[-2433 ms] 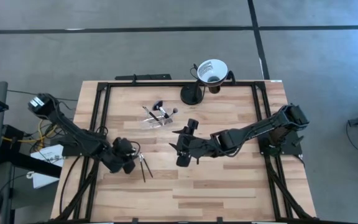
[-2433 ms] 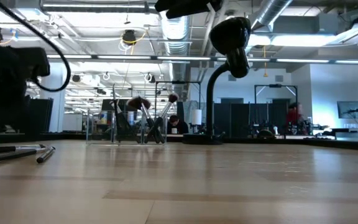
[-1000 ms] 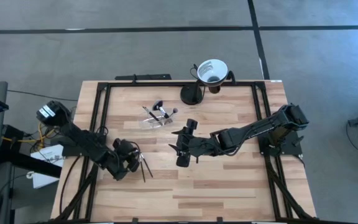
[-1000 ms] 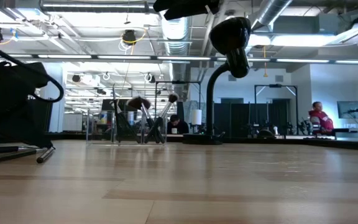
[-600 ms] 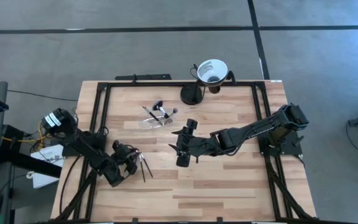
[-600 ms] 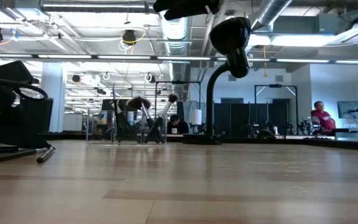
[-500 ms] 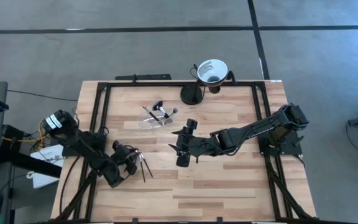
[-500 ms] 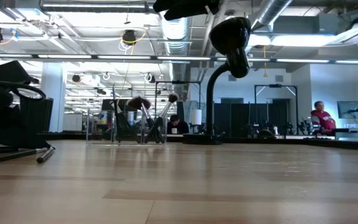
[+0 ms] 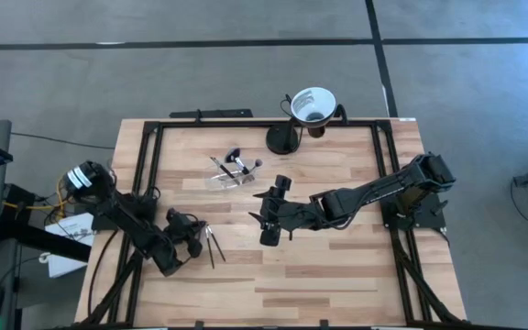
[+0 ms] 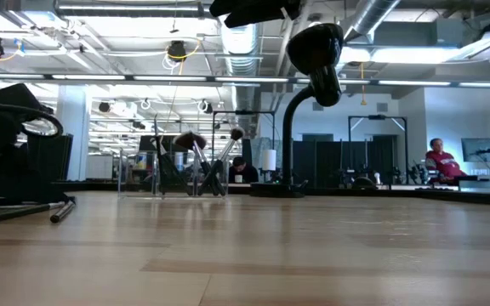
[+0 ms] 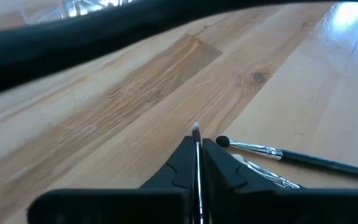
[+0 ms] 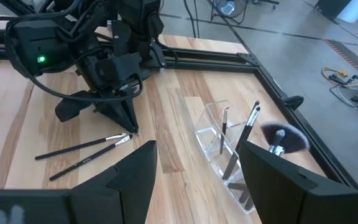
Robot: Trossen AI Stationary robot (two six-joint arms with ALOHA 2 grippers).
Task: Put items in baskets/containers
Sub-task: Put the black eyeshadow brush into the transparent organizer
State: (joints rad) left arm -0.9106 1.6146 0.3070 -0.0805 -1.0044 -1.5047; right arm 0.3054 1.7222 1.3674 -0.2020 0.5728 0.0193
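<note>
A clear container point(image 9: 230, 176) lies on the table's far middle with several brushes in it, one with a fluffy head point(image 12: 284, 139). Two thin dark brushes point(image 12: 82, 151) lie loose on the wood at the near left, beside my left gripper point(image 9: 197, 240). That gripper slants down at the table point(image 12: 131, 129) and is shut on a third thin brush point(image 11: 196, 134). My right gripper point(image 9: 269, 218) hovers open over the table's middle with nothing between its fingers point(image 12: 135, 180). My left gripper pinches a thin brush between its two fingers, coming from above and slanting down. The brush runs along the fingers, and its pale tip point(image 11: 196, 129) sticks out just past their ends. Whether the brush rests on the wood I cannot tell.
A black desk lamp with a white-lined shade point(image 9: 282, 139) is at the far edge. A black frame point(image 9: 154, 165) runs round the table. Bare wood point(image 9: 337, 275) lies along the near right. People show in the room beyond the table point(image 10: 436, 161).
My left arm has swung a little toward the table's near edge and tipped its gripper down over the loose brushes. Its fingers have shut on one brush. In the low view a brush handle at the left now lies slanted. The right arm has kept still.
</note>
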